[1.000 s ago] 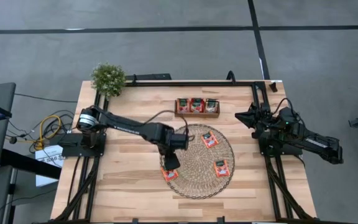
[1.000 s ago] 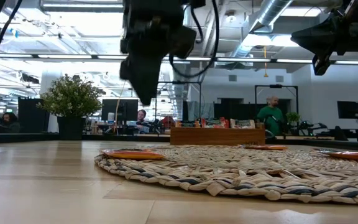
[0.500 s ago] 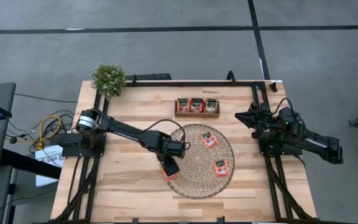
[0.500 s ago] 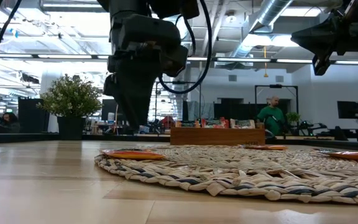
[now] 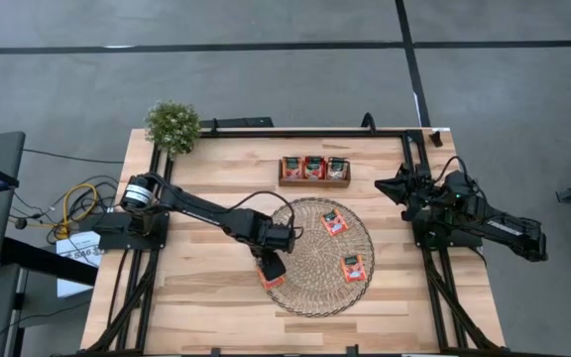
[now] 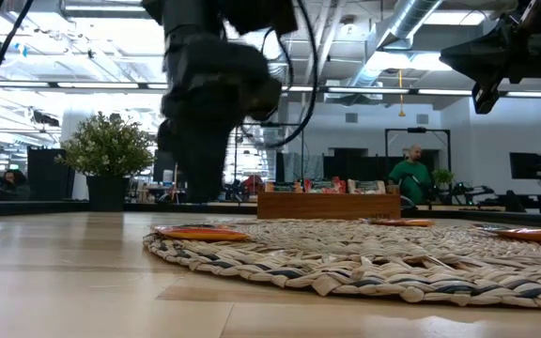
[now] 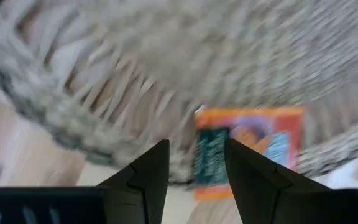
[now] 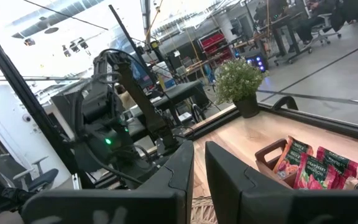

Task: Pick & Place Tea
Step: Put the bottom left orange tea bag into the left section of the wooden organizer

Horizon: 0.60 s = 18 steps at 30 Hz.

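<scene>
Wooden table (image 5: 196, 297), frame centre; bare boards lower left. One round woven mat (image 5: 322, 256), three tea sachets (image 5: 352, 267) on it, three in wooden tray (image 5: 314, 181) above. Left gripper (image 7: 194, 168), fingers parted, empty, over mat's lower-left-edge sachet. Right gripper (image 8: 199, 163), right edge, nearly closed, empty.

My left gripper (image 5: 271, 270) now sits lower and nearer the woven mat's (image 5: 305, 288) near-left edge than a second ago, having dropped from above the mat to just over the orange tea sachet (image 5: 272, 281) there. My left wrist view shows that sachet between my parted fingers (image 7: 148, 177).
</scene>
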Tool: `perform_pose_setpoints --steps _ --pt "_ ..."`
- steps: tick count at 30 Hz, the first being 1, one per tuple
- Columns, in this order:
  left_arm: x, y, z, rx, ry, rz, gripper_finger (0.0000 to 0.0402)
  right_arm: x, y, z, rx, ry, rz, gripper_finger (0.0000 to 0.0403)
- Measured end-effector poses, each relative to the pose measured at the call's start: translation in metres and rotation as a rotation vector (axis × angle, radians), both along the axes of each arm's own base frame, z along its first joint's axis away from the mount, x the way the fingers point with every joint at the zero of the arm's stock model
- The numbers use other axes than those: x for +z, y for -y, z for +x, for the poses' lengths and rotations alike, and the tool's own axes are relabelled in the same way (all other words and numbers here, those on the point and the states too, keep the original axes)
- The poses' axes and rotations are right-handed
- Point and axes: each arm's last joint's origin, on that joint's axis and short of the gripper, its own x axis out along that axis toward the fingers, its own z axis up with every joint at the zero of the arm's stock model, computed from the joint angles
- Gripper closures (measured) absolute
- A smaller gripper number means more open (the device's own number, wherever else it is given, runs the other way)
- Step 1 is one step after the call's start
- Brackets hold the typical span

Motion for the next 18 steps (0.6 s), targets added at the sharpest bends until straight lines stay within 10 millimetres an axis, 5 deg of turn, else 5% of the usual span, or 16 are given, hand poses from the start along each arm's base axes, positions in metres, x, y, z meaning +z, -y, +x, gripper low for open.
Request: perform_pose_setpoints --steps 7,18 --pt "-0.018 0.001 -0.011 0.006 -0.044 -0.019 0.0256 0.000 0.000 0.000 -0.001 0.000 0.000 0.0369" --pt "-0.020 0.001 -0.007 0.013 0.019 0.014 0.0256 0.000 0.000 0.000 -0.001 0.000 0.000 0.0369"
